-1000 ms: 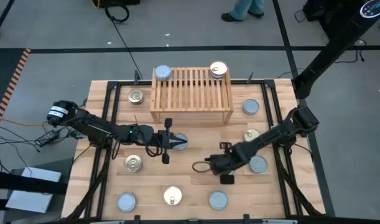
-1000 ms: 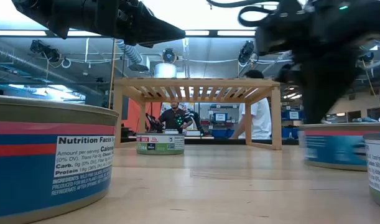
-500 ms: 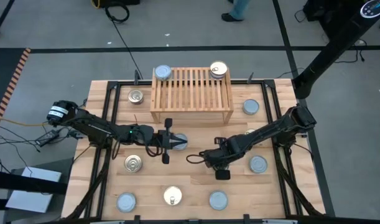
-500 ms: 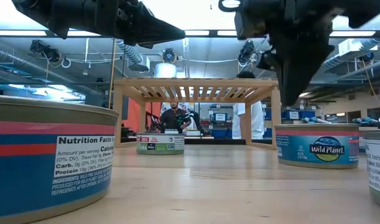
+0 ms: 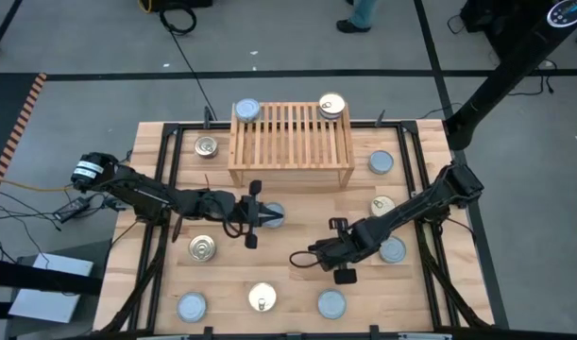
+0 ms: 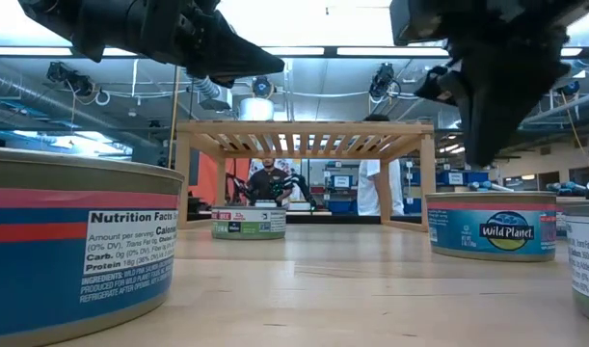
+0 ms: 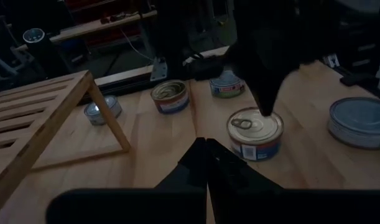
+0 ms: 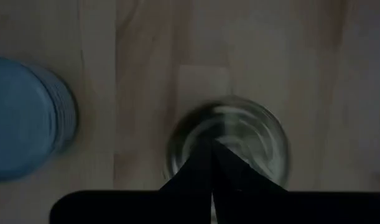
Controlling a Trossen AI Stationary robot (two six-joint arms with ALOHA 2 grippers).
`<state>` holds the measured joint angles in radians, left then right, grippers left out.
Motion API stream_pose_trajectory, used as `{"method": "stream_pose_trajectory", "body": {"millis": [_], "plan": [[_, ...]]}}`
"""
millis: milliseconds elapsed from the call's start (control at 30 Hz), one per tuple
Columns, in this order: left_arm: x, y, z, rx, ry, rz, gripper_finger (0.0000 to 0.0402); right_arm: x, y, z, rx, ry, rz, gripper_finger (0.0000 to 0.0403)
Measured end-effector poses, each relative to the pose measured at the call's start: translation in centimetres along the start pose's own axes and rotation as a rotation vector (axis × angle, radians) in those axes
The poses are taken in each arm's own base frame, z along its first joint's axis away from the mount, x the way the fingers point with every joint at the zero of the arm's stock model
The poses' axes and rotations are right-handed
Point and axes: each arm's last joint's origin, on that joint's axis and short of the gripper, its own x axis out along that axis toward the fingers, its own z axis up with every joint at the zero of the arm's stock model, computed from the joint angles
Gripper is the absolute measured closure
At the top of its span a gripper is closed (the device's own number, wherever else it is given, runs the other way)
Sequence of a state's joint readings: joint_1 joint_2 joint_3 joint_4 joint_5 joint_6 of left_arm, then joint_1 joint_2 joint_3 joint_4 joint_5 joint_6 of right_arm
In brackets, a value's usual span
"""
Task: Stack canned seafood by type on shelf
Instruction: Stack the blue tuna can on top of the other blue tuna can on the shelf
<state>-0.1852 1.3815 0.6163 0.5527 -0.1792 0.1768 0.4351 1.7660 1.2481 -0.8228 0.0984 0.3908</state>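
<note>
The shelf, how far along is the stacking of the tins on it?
Barely started. The shelf holds two tins on top: a silver-lidded tin and a golden-lidded tin, nothing stacked. Neither gripper holds anything: the left gripper and right gripper hover with jaws shut. Ten or so tins remain on the table.

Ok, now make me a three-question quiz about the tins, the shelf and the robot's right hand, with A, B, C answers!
1. Where on the shelf does the golden-lidded tin sit?
A. the end nearer the right arm
B. the end nearer the left arm
C. the middle

2. How many tins stand on top of the shelf?
A. one
B. two
C. five

3. How are the fingers of the right gripper?
A. wide open
B. shut on a tin
C. shut, holding nothing

Answers:
1 A, it sits at the right-arm corner.
2 B, that tin plus a blue-lidded tin.
3 C, the fingers meet with nothing between them.
</note>
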Motion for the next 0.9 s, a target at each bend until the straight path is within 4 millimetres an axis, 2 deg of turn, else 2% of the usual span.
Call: {"method": "stream_pose_trajectory", "body": {"millis": [133,233,467,667,900], "plan": [[0.0,0.0,0.0,-0.008,-0.004,0.001,0.0398,1.3,-0.1,0.1,0.007,-0.086,0.029,0.0400],[0.0,0.0,0.0,-0.005,-0.003,0.001,0.0398,1.3,-0.1,0.2,0.003,-0.098,0.028,0.0400],[0.0,-0.1,-0.4,-0.023,0.040,-0.007,0.0398,0.8,0.1,-0.9,0.082,0.002,-0.004,0.0399],[0.0,-0.1,-0.8,-0.042,0.084,-0.013,0.0398,1.7,0.2,-1.4,0.082,0.009,-0.006,0.0399],[0.0,-0.1,-0.8,-0.058,0.084,-0.013,0.0398,2.6,-1.3,-1.0,0.092,-0.021,0.049,0.0399]]}}
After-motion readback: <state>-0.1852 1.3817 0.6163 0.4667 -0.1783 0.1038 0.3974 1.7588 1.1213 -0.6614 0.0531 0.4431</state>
